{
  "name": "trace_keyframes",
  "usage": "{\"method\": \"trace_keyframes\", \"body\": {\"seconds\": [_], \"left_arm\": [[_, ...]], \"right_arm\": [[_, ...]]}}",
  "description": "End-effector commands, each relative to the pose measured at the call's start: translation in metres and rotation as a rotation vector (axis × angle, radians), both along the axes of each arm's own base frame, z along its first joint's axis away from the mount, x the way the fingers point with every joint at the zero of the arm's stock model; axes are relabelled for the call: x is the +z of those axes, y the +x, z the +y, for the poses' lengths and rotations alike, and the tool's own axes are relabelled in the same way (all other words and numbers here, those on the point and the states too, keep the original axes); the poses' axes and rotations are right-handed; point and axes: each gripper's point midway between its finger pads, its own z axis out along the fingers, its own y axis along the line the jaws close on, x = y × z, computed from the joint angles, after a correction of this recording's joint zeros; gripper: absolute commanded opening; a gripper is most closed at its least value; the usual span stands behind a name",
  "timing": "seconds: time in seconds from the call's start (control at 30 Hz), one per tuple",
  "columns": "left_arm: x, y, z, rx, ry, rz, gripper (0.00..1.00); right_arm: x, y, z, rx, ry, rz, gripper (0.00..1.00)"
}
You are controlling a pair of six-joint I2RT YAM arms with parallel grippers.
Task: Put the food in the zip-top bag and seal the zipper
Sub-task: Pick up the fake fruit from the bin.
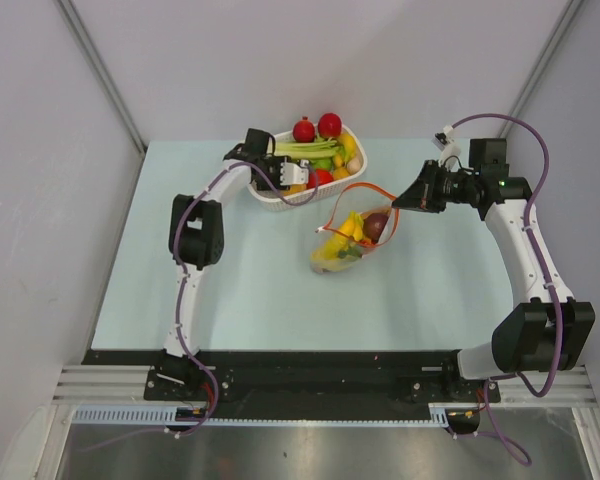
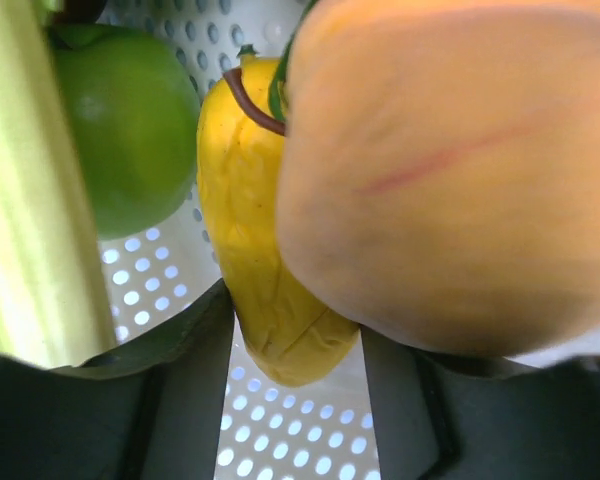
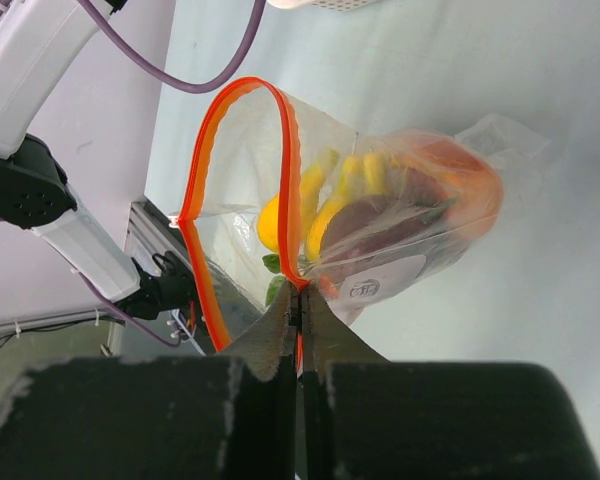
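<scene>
The clear zip-top bag [image 1: 352,240] lies on the table in front of the basket, mouth open. It holds a yellow banana bunch [image 3: 325,205], a dark purple vegetable [image 3: 380,228] and an orange piece [image 3: 477,190]. My right gripper [image 3: 298,296] is shut on the orange-red zipper [image 3: 205,160] at one end of the mouth and holds it up; it also shows in the top view [image 1: 398,203]. My left gripper [image 1: 292,176] is inside the basket, its jaws closing around the tip of a yellow food piece [image 2: 265,250]. A large orange food piece [image 2: 450,170] presses beside it.
The white slatted basket [image 1: 268,199] stands at the back centre with two red balls [image 1: 317,127], a green apple [image 2: 130,130] and the long green celery stalks. Grey walls close in the table on the left, back and right.
</scene>
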Motion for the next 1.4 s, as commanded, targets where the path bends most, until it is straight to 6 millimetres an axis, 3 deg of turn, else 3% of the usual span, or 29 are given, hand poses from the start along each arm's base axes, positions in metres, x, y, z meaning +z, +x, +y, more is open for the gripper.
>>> {"method": "trace_keyframes", "body": {"seconds": [0.0,0.17,0.2,0.23,0.3,0.33,0.4,0.5,0.6,0.8,0.9,0.93,1.03,1.13,1.2,1.27,1.3,1.37], "left_arm": [[-0.013,-0.012,-0.017,-0.082,0.015,0.045,0.48],[0.019,-0.019,-0.017,-0.072,-0.015,0.031,0.25],[0.025,-0.022,-0.017,-0.063,-0.027,0.036,0.25],[0.046,-0.024,-0.018,-0.057,-0.046,0.015,0.22],[0.054,-0.038,-0.017,-0.060,-0.060,0.044,0.20],[0.074,-0.042,-0.017,-0.063,-0.072,0.020,0.20],[0.076,-0.055,-0.013,-0.067,-0.069,0.043,0.19],[0.095,-0.071,-0.008,-0.078,-0.064,0.040,0.19],[0.107,-0.076,-0.005,-0.064,-0.079,0.034,0.19],[0.098,-0.064,0.003,0.017,-0.037,0.051,0.20],[0.096,-0.043,0.007,0.096,-0.006,0.015,0.19],[0.084,-0.037,0.014,0.142,0.025,0.022,0.18],[0.094,-0.031,0.017,0.205,-0.013,0.017,0.14],[0.119,-0.043,0.009,0.201,-0.111,0.025,0.12],[0.161,-0.052,-0.003,0.170,-0.213,-0.008,0.11],[0.194,-0.075,-0.024,0.122,-0.341,0.044,0.12],[0.233,-0.088,-0.038,0.076,-0.409,0.021,0.13],[0.264,-0.129,-0.064,0.012,-0.536,0.132,0.14]], "right_arm": [[0.020,0.005,-0.001,0.008,0.000,-0.073,0.00],[0.022,0.004,0.000,0.014,0.005,-0.076,0.00],[0.022,0.004,0.000,0.014,0.005,-0.076,0.00],[0.022,0.005,0.001,0.015,0.008,-0.075,0.00],[0.023,0.004,0.001,0.017,0.011,-0.076,0.00],[0.024,0.004,0.002,0.020,0.013,-0.079,0.00],[0.024,0.005,0.001,0.020,0.016,-0.079,0.00],[0.024,0.005,0.002,0.026,0.019,-0.083,0.00],[0.024,0.008,0.003,0.029,0.025,-0.087,0.00],[0.025,0.010,0.004,0.034,0.033,-0.091,0.00],[0.025,0.010,0.004,0.034,0.038,-0.089,0.00],[0.025,0.010,0.005,0.037,0.039,-0.092,0.00],[0.027,0.009,0.005,0.035,0.037,-0.097,0.00],[0.026,0.009,0.004,0.032,0.030,-0.096,0.00],[0.026,0.009,0.004,0.032,0.033,-0.098,0.00],[0.028,0.011,0.005,0.028,0.040,-0.099,0.00],[0.028,0.012,0.005,0.027,0.043,-0.099,0.00],[0.030,0.012,0.006,0.024,0.053,-0.094,0.00]]}}
